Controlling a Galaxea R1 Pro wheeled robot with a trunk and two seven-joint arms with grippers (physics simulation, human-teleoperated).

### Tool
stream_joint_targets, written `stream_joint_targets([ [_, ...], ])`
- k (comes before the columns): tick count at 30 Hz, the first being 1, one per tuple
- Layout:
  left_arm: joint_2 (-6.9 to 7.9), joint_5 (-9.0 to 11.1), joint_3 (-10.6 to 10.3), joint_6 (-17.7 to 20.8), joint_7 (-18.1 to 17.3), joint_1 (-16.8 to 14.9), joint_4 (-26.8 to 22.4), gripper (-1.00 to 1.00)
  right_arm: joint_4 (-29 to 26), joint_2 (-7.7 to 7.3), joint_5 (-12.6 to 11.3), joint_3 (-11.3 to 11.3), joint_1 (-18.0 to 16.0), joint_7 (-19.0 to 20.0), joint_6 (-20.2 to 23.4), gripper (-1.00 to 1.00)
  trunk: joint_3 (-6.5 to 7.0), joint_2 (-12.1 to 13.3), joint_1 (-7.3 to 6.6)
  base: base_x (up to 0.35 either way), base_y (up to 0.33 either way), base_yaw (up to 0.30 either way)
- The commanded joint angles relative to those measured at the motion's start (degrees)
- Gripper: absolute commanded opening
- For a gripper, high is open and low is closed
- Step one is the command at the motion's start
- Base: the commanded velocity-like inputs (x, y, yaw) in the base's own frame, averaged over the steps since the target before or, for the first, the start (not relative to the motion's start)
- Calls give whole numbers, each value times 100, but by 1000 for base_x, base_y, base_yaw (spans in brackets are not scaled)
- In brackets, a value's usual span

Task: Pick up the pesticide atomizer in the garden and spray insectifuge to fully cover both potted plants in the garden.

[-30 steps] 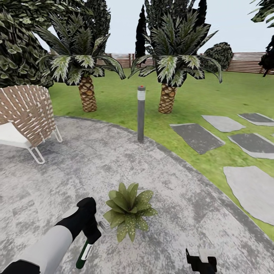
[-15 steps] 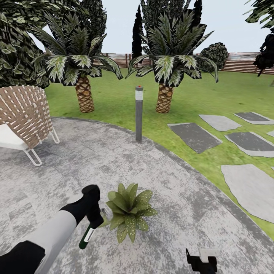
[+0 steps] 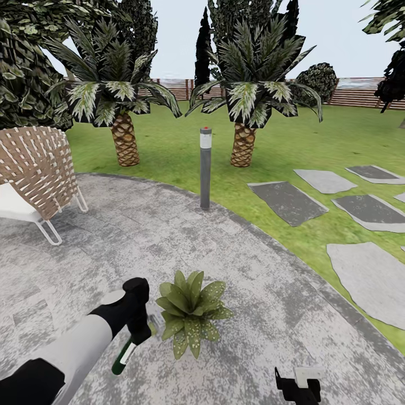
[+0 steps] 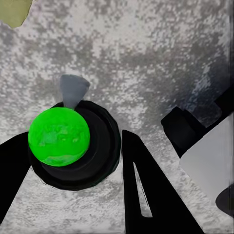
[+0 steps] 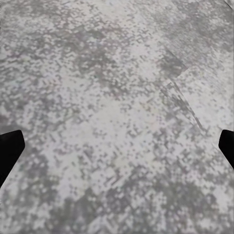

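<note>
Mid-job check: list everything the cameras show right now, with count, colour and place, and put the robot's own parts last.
pesticide atomizer: 1, dark green with a white band, held in the left gripper beside the plant
potted plant: 1, green speckled leaves, on the patio near the robot
patio: 1, mottled grey, round, underfoot
bollard lamp: 1, grey, at the patio's far edge
chair: 1, woven tan with a white seat, left on the patio
palms: 2, scaly brown trunks, on the lawn behind the lamp
stepping stones: several, grey, in the grass to the right
fence: wooden slats, along the far side
left gripper: black, shut on the atomizer
right gripper: black, low over bare paving, open
</note>
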Motion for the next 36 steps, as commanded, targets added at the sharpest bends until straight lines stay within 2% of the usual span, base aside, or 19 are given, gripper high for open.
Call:
stream_joint_targets([
  [1, 20, -34, -46, 35, -167, -4, -12, -100, 3, -1, -34, 50, -4, -28, -14, 100, -5, -2, -1, 0, 0, 0],
  [3, 96, -89, -59, 31, -541, -12, -12, -100, 3, -1, -34, 50, -3, -29, -14, 100, -5, -2, -1, 0, 0, 0],
  [4, 240, -127, -71, 24, -668, -22, -21, -100, 6, -1, -32, 53, -2, -29, -14, 100, -5, -2, -1, 0, 0, 0],
  [7, 300, -143, -88, 21, -651, -31, -33, -100, 3, -1, -33, 56, -2, -29, -14, 100, -5, -2, -1, 0, 0, 0],
  [11, 233, -141, -114, 28, -395, -27, -32, -100, 3, -1, -34, 55, -3, -29, -12, 100, -5, -2, -1, 0, 0, 0],
  [13, 96, -143, -185, 36, -288, -25, -31, -100, 3, -1, -34, 53, -2, -29, -14, 100, -5, -2, -1, 0, 0, 0],
  [15, 57, -144, -213, 37, -271, -25, -25, -100, 3, -1, -34, 51, -1, -29, -14, 100, -5, -2, -1, 0, 0, 0],
  [20, 113, -138, -218, 38, -253, -18, -20, -100, 3, -1, -34, 51, -2, -29, -13, 100, -5, -2, -1, -155, 80, 0],
  [26, 105, -137, -214, 45, -242, -16, -21, -100, 3, -1, -36, 50, -1, -29, -8, 100, -5, -2, -1, -61, 213, 0],
  [36, 102, -137, -191, 47, -232, -28, -42, -100, 3, -1, -34, 50, 0, -32, -13, 100, -5, -2, -1, 0, 5, -272],
])
